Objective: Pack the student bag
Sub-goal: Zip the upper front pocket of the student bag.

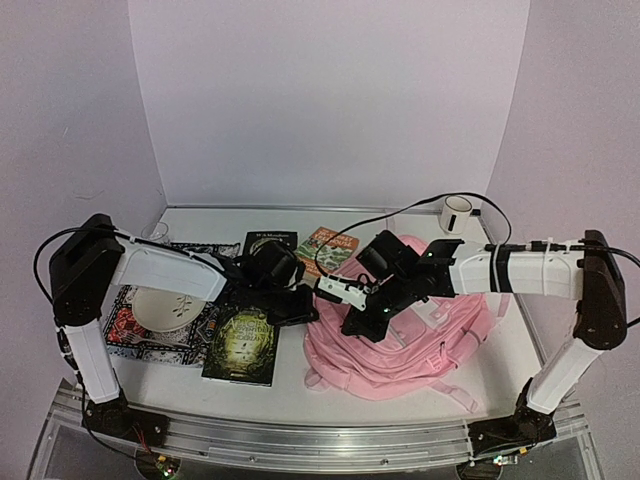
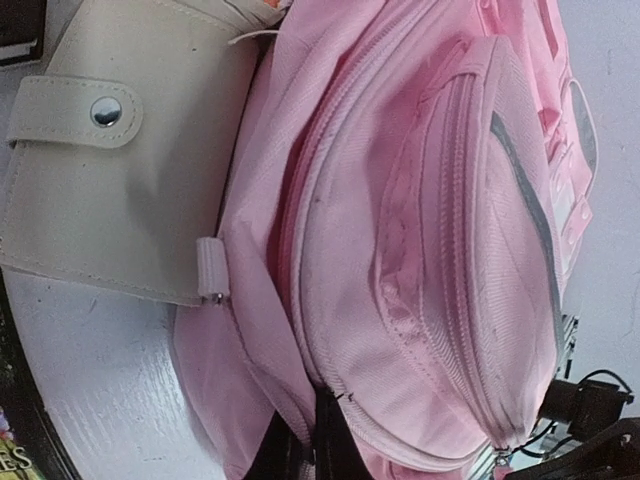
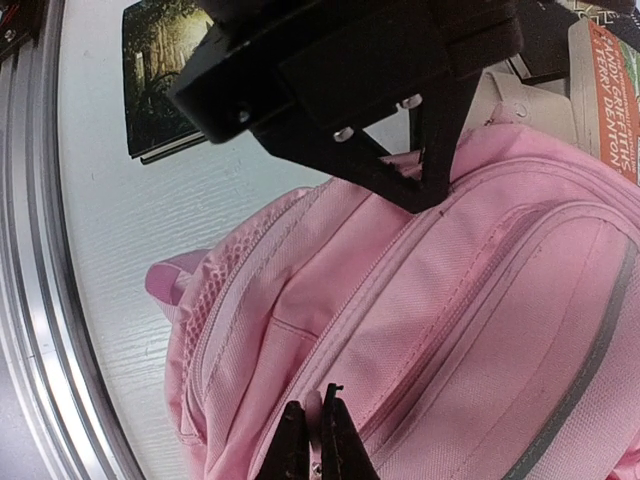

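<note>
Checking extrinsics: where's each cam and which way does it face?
Top external: above, behind the bases, looking down on the table; left arm and right arm show.
Left wrist: faces the student bag close up; left gripper, shut, at bottom.
Right wrist: faces the bag too; right gripper, shut, at bottom, left gripper above.
Shared: top and right wrist show the green book.

We find open white desk along the near edge, while the large soft pink fabric backpack and dark green paperback book block the middle.
</note>
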Tool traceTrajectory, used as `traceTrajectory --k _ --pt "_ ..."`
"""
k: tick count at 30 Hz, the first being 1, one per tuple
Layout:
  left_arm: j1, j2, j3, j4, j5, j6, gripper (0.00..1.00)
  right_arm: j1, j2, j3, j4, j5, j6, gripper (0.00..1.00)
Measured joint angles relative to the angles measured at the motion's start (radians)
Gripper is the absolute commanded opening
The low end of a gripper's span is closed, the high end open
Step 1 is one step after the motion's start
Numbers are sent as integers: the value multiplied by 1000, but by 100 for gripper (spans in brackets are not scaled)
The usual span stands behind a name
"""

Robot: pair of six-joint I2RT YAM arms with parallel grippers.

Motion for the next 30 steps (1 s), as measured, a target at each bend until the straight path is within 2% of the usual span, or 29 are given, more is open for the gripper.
traceTrajectory --k 7,15,24,30 --pt "18 35 114 -102 -23 82 0 -6 -48 -39 2 -5 -33 0" --pt "93 44 190 -148 -20 146 0 -3 -103 -80 -42 -13 -78 0" --pt "104 45 198 -165 -21 176 0 2 -103 -94 -107 38 -135 0" --pt "119 77 300 -243 -29 254 0 2 -103 -90 -138 109 -192 0"
